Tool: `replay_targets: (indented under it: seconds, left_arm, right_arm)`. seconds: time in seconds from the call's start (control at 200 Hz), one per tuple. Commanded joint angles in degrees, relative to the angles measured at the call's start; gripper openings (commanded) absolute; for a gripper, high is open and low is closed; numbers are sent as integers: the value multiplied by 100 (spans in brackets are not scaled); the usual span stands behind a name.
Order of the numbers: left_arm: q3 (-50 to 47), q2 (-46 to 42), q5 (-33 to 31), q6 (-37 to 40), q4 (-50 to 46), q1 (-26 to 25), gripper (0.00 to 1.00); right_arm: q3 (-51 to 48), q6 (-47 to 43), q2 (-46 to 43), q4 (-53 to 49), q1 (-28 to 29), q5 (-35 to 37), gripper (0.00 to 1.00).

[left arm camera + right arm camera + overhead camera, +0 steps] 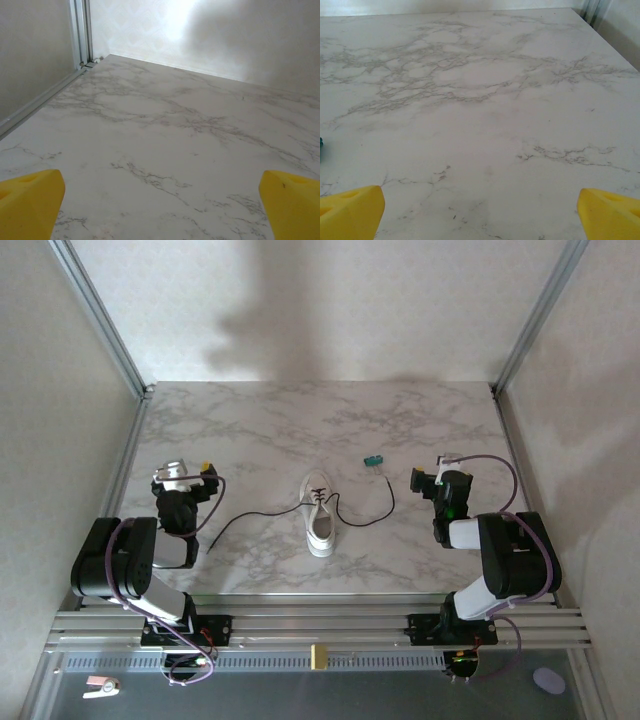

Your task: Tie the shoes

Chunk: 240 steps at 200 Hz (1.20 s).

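Note:
A small white low-top shoe (319,516) with a white sole lies in the middle of the marble table, toe toward the far edge. Its long black laces are loose: one (250,519) trails left toward the left arm, the other (377,502) loops out to the right. My left gripper (186,478) rests at the table's left side, well left of the shoe, and stands open with bare table between its yellow fingertips (30,200). On the right side my right gripper (432,480) is also open and empty, its yellow fingertips (607,212) wide apart.
A tiny green object (373,460) lies behind and right of the shoe, and its edge (321,143) shows at the left border of the right wrist view. Aluminium frame posts (100,315) and white walls enclose the marble table (300,420).

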Motion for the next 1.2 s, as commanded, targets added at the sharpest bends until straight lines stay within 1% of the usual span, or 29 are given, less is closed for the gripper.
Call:
replay_targets:
  seconds: [0.0, 0.1, 0.215, 0.34, 0.375, 0.44, 0.51, 0.581, 0.636, 0.676, 0.711, 0.741, 0.766, 0.826, 0.881, 0.921, 1.001, 1.051, 1.086, 1.106, 1.151, 1.196]
  left_arm:
    - [68, 5, -89, -5, 64, -28, 99]
    - [-23, -8, 46, 89, 209, -60, 99]
    - [-215, -127, -157, 172, 506, -178, 99]
    - [-404, -432, -667, 364, 624, -487, 99]
    - [-456, -611, -1064, 396, 575, -631, 99]
    - [-376, -1100, -1598, 448, 4, -889, 99]
    - [-248, -1631, -1743, 511, -590, -1075, 99]
    - [-63, -2113, -1802, 229, -1197, -1109, 99]
    - [93, -2424, -2027, -278, -1627, -1109, 99]
    - [261, -2603, -2370, -818, -2025, -1113, 99]
    - [506, -2720, -2732, -1361, -2631, -1109, 99]
    - [764, -2782, -3063, -1820, -3290, -1107, 99]
    - [984, -2794, -3216, -2047, -3817, -1099, 100]
    - [1303, -2771, -3053, -2292, -4507, -1084, 100]
    - [1533, -2760, -2920, -2701, -5019, -1083, 100]
    - [1639, -2743, -2766, -2952, -5315, -1083, 100]
    - [1718, -2692, -2206, -3233, -5437, -1096, 99]
    - [1771, -2626, -1825, -3298, -5608, -1153, 99]
    - [1836, -2557, -1681, -3308, -5711, -1254, 99]
    - [1889, -2521, -1653, -3311, -5780, -1328, 99]
    - [2046, -2409, -1641, -3293, -5971, -1524, 99]
    - [2212, -2266, -1629, -3250, -6203, -1724, 99]
  right_arm:
    - [-35, 24, 39, 189, 23, 113, 99]
    - [-34, 24, 39, 203, 20, 121, 99]
    - [-167, 5, -122, 325, 33, 126, 99]
    - [-368, -191, -473, 455, 167, 120, 99]
    - [-441, -230, -677, 419, 205, 113, 99]
    - [-430, -257, -1148, -27, 217, 61, 99]
    - [-303, -163, -1716, -725, 215, 47, 99]
    - [-203, 369, -2230, -1181, 205, 147, 99]
    - [-69, 826, -2580, -1692, 201, 180, 99]
    - [113, 1124, -2803, -2242, 197, 239, 99]
    - [230, 1452, -2955, -2758, 188, 437, 99]
    - [547, 1794, -3053, -3282, 191, 690, 99]
    - [701, 2057, -3109, -3674, 182, 824, 99]
    - [997, 2514, -3207, -4486, 162, 1036, 99]
    - [1183, 2770, -3261, -4936, 145, 1041, 99]
    - [1186, 2735, -3319, -4963, 148, 823, 99]
    - [1102, 2989, -3435, -5044, 143, 340, 99]
    - [1116, 3065, -3478, -5148, 141, -66, 99]
    - [1177, 3080, -3458, -5301, 150, -382, 99]
    - [1256, 3103, -3408, -5460, 166, -559, 95]
    - [1441, 3082, -3259, -5812, 222, -773, 90]
    - [1668, 3007, -3060, -6211, 370, -805, 87]
